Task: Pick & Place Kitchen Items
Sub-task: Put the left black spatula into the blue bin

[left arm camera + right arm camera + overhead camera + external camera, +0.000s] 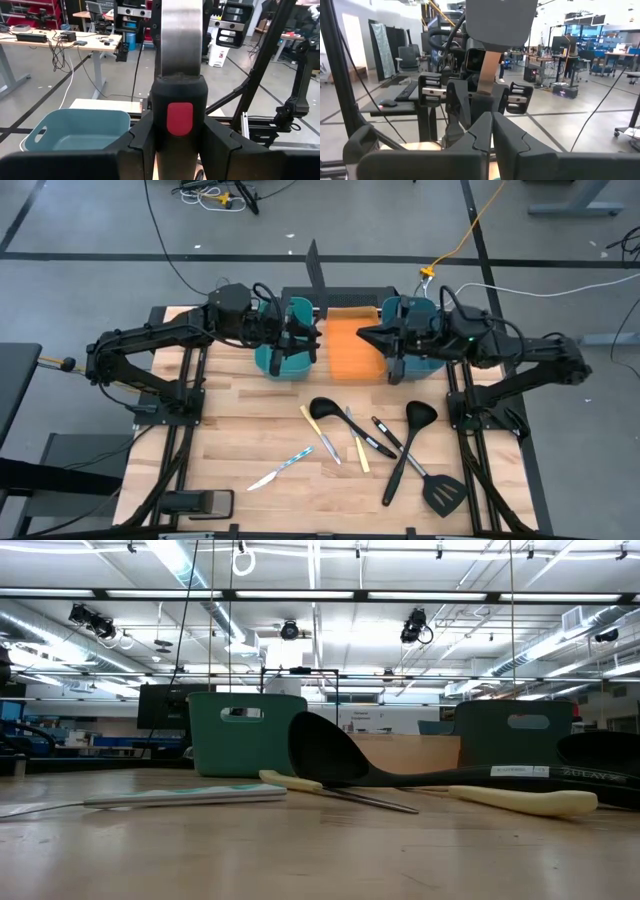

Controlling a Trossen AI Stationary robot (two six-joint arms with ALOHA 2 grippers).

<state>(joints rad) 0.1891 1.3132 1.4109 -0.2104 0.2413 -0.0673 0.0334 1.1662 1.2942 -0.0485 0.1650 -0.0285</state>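
My left gripper [303, 338] hangs high over the gap between the left teal bin [285, 360] and the orange tray [350, 350], shut on a utensil [312, 265] with a black handle, a steel shaft and a dark head. Facing it over the tray, my right gripper [362, 335] has its fingers closed together [492, 125] on nothing. It stands a short way from the utensil [495, 20]. Several other utensils lie on the near half of the table: black ladles [325, 408] [420, 415], a black spatula [445, 495] and small knives [285, 465]. My left gripper pinches the utensil's black handle [179, 119], at the part with the red mark, between its two fingers [140, 145]. The fingers come level from the table's left and lie across the handle. The utensil stands upright, head up, lifted clear of the table.
A second teal bin [415, 345] sits right of the orange tray, under my right arm. In the low view a teal bin [247, 735], a black ladle [330, 750] and a pale yellow knife handle [530, 800] show. Arm frames stand at both table sides.
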